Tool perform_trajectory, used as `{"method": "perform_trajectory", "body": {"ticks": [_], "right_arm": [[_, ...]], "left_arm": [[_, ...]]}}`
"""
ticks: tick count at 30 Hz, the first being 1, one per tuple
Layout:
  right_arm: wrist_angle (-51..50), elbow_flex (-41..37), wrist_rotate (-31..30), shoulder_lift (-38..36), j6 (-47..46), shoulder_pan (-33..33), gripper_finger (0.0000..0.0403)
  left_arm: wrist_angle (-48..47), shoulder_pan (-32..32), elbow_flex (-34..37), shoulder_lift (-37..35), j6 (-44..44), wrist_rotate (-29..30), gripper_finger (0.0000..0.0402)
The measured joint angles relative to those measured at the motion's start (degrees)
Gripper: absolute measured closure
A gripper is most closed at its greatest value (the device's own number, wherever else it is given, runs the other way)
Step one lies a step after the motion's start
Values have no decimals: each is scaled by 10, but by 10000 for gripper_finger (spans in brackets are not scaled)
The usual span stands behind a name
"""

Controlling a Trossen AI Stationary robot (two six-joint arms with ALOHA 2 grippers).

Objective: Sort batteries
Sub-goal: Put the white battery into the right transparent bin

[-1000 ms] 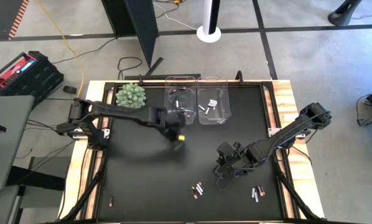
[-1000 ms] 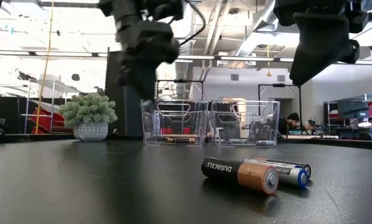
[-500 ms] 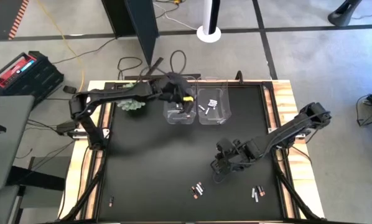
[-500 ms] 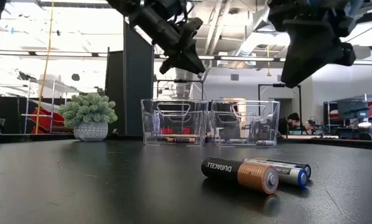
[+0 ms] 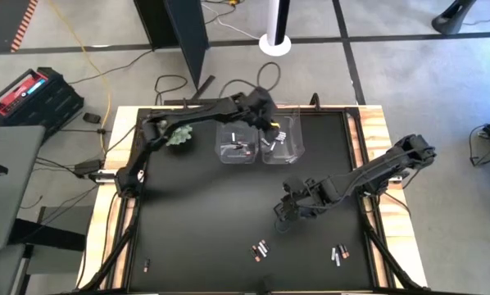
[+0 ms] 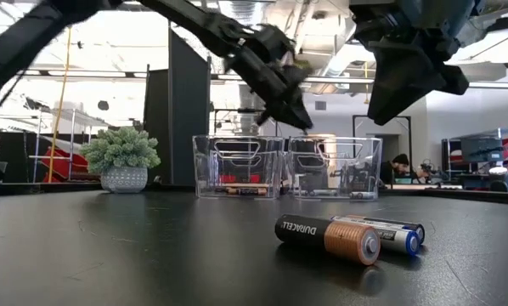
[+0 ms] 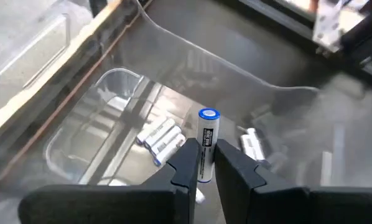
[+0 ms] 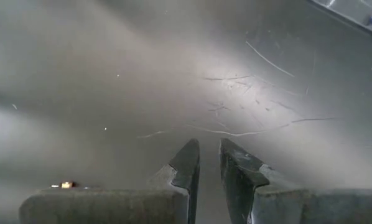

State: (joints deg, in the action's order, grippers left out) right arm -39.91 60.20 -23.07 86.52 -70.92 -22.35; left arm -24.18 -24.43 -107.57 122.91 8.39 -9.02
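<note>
The battery (image 7: 206, 144) in my left gripper (image 7: 202, 163) is a white cylinder with a blue cap, clamped upright between my jaws. It hangs above the right clear bin (image 5: 281, 138), where other white cells (image 7: 161, 138) lie on the floor. The left clear bin (image 5: 235, 141), touching it, holds dark cells with copper ends.

Risk: the cell is smooth and round and gripped low on its body. If I release off-centre it may strike the thin clear wall, bounce out, or fall into the wrong bin, as the 2 bins adjoin.

My right gripper (image 8: 208, 163) hovers over bare matte black table (image 5: 196, 213), jaws narrow and holding nothing. A loose cluster (image 6: 347, 237), black-and-copper and blue-tipped, lies near the front edge. 1 more group lies to the right and a single cell far to the left, and round cells roll easily if nudged.
</note>
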Motion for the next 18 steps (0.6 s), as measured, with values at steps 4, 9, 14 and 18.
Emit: {"method": "perform_trajectory", "body": {"ticks": [4,9,14,18], "right_arm": [[-2,0,0,0,3,3,322],[-2,0,0,0,-9,3,322],[2,0,0,0,-12,3,322],[4,0,0,0,-22,3,322]], "left_arm": [[-52,0,-107,83,-28,0,360],[-72,0,-204,165,-22,2,360],[-107,0,-256,208,-36,4,360],[-119,3,-253,208,-79,39,360]]}}
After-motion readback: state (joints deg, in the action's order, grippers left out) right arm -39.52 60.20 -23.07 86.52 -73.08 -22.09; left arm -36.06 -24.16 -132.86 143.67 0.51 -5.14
